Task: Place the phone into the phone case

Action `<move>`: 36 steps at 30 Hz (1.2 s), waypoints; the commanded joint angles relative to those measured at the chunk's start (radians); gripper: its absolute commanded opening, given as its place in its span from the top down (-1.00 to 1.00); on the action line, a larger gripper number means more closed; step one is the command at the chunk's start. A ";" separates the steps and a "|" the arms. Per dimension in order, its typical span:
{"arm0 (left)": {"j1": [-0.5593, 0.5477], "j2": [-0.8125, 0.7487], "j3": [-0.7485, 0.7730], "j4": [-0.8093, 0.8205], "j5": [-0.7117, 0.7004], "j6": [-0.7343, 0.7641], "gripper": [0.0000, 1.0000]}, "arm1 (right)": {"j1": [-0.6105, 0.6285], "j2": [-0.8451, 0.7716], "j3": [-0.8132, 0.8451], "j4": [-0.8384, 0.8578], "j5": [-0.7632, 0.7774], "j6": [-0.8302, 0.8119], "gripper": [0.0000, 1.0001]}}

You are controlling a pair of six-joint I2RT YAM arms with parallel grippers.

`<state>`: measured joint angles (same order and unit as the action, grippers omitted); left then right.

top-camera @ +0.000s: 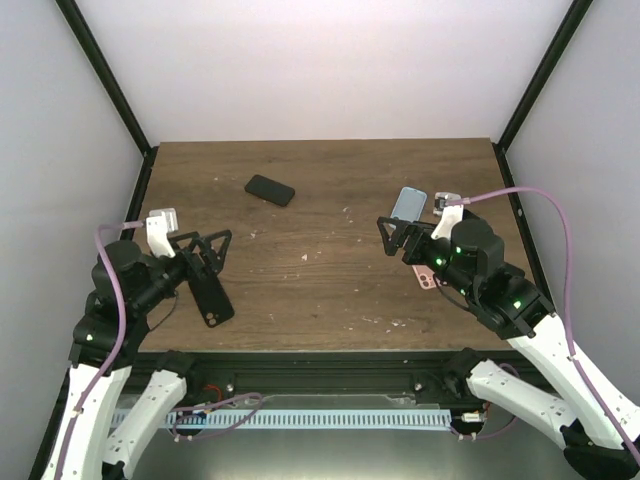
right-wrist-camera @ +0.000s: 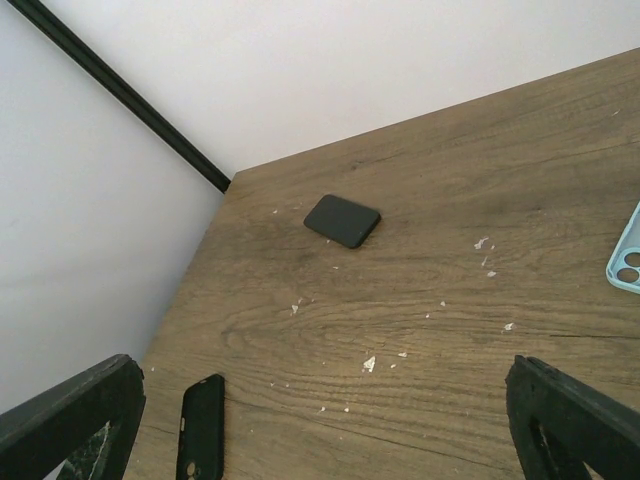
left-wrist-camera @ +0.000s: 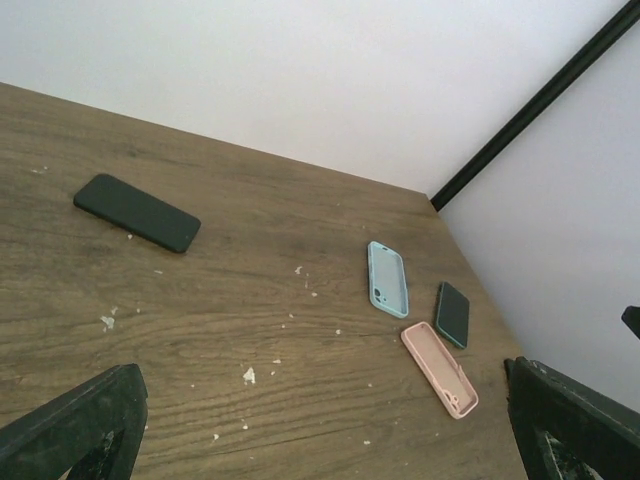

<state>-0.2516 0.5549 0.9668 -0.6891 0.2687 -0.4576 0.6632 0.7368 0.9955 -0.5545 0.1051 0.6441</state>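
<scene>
A black phone (top-camera: pixel 270 189) lies flat at the back middle of the table, also visible as the black phone (left-wrist-camera: pixel 137 212) and the black phone (right-wrist-camera: pixel 342 220) in the wrist views. A black phone case (top-camera: pixel 212 300) lies just under my left gripper (top-camera: pixel 205 252), which hovers open and empty. My right gripper (top-camera: pixel 396 236) is open too, with nothing between its fingers, beside a light blue case (top-camera: pixel 408 204). Both wrist views show wide-apart fingers: left gripper (left-wrist-camera: pixel 325 425), right gripper (right-wrist-camera: pixel 325 415). The black case (right-wrist-camera: pixel 202 440) shows its camera cutout.
A light blue case (left-wrist-camera: pixel 388 279), a pink case (left-wrist-camera: pixel 440 368) and a dark green phone-shaped slab (left-wrist-camera: pixel 453 314) lie together at the right. The pink case (top-camera: pixel 425 277) is partly under my right arm. White crumbs (left-wrist-camera: pixel 249 375) dot the wooden table (top-camera: pixel 330 300). Walls enclose three sides.
</scene>
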 commanded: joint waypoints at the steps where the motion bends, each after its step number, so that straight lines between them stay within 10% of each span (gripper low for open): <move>1: -0.003 -0.014 -0.003 0.008 -0.038 -0.001 -1.00 | -0.008 -0.006 0.028 -0.010 0.002 -0.006 -1.00; 19: 0.012 0.219 -0.074 -0.122 -0.434 -0.199 -1.00 | -0.008 -0.037 -0.029 0.031 -0.061 0.019 -1.00; 27: 0.100 0.367 -0.269 0.028 -0.360 -0.366 -0.98 | -0.008 -0.032 -0.035 0.028 -0.101 0.000 -0.99; 36: 0.102 0.593 -0.347 0.194 -0.319 -0.423 -0.39 | -0.008 -0.035 -0.044 0.028 -0.124 -0.007 -1.00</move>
<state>-0.1551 1.1141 0.6258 -0.5900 -0.0593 -0.8486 0.6632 0.7120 0.9451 -0.5343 -0.0002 0.6472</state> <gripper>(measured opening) 0.725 0.998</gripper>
